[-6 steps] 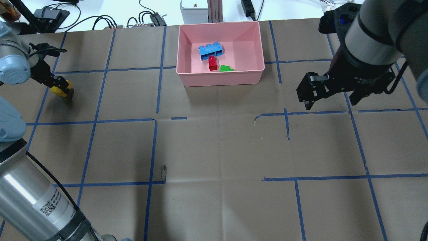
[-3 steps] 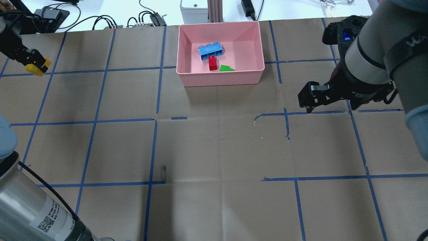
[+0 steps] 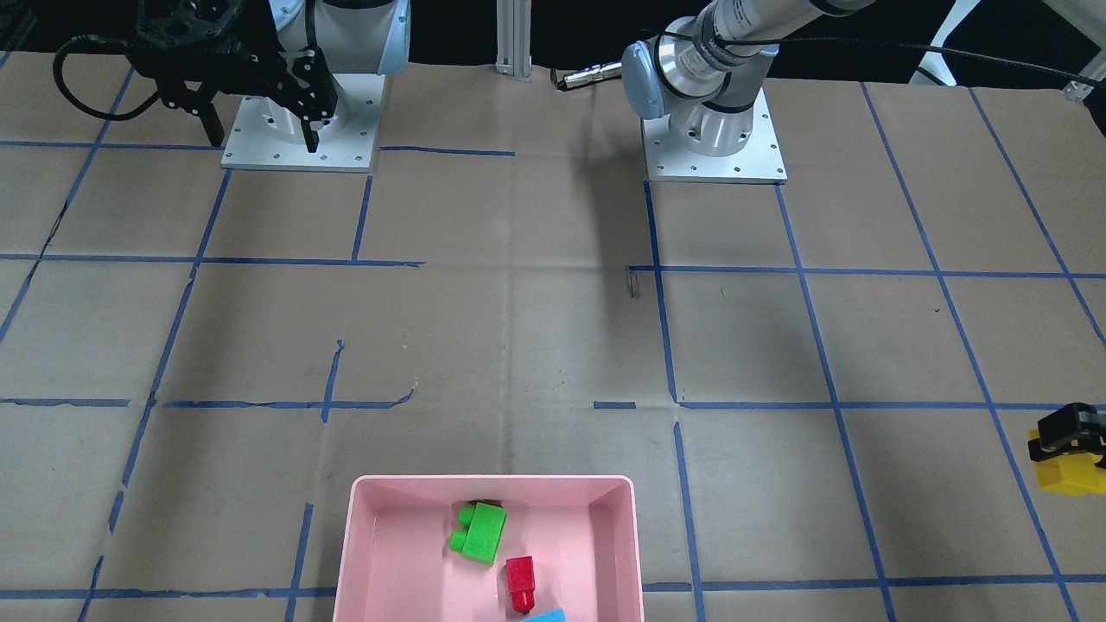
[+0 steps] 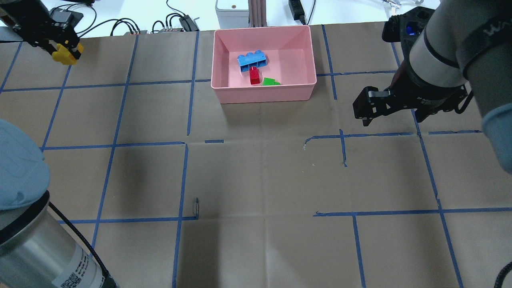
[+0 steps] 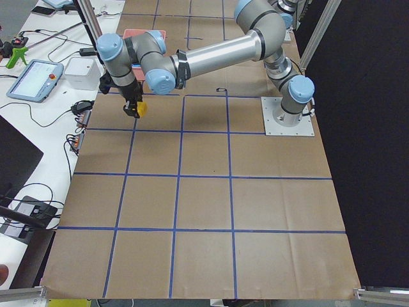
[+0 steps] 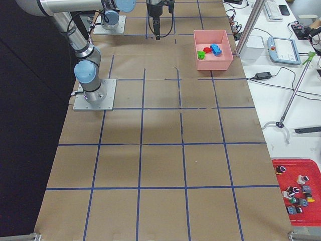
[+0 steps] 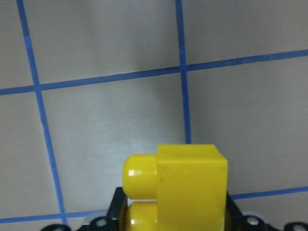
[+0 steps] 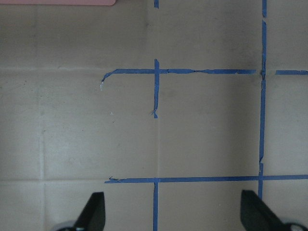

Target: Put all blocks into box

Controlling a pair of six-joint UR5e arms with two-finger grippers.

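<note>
The pink box (image 4: 264, 97) stands at the table's far middle. It holds the blue brick (image 4: 252, 62), the red brick (image 4: 254, 75) and the green brick (image 4: 271, 82). My left gripper (image 4: 65, 51) is shut on the yellow brick (image 4: 67, 55) and holds it in the air at the far left, well away from the box. The wrist view shows the yellow brick (image 7: 187, 187) between the jaws above the paper. My right gripper (image 4: 391, 119) is open and empty, hovering right of the box. Its fingers (image 8: 96, 211) show wide apart.
Brown paper with a blue tape grid (image 4: 184, 144) covers the table. Cables and small devices (image 4: 176, 22) lie beyond the far edge. The arm bases (image 3: 713, 130) stand at the robot side. A red tray of parts (image 6: 298, 191) sits off the table.
My left gripper has risen off the table with the yellow brick and moved toward the far edge. The right gripper has shifted only slightly.
</note>
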